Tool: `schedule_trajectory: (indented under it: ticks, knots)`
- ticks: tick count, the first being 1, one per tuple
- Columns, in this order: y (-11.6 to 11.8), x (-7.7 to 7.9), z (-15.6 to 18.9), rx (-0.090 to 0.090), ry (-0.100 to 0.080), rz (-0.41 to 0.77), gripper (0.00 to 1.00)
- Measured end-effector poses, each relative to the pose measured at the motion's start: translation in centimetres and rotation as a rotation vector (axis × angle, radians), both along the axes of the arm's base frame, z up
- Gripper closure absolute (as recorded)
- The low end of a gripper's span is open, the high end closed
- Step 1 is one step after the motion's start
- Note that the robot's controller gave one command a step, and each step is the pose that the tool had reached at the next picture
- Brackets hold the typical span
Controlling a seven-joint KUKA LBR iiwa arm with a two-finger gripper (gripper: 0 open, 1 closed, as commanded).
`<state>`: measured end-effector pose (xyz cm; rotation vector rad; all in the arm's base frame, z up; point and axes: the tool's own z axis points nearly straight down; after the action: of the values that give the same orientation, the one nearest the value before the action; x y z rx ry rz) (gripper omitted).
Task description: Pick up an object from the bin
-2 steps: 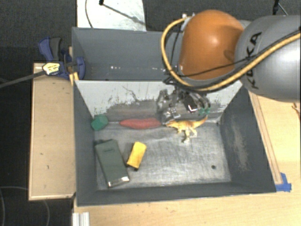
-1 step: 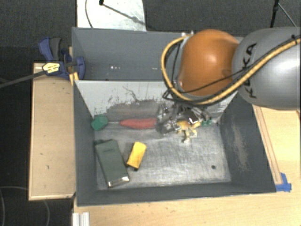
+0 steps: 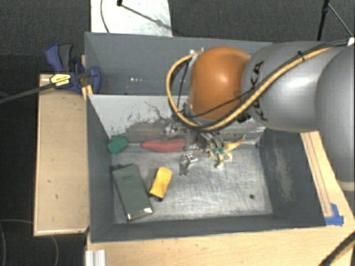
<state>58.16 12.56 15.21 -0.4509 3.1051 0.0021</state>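
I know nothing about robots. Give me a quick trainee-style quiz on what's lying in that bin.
1. True or false: the yellow block lies beside the dark flat case.
2. Which thing lies nearest the bin's far-left corner? A) green lump B) yellow block C) dark flat case
3. Fill in: the long thing just left of the claw is ___ in colour.
Key: 1 true; 2 A; 3 red.
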Motion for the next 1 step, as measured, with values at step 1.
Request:
schedule_trajectory:
  ticks: [1]
  knots:
    - [-0.01, 0.0, 0.0, 0.0, 0.0, -0.001, 0.0]
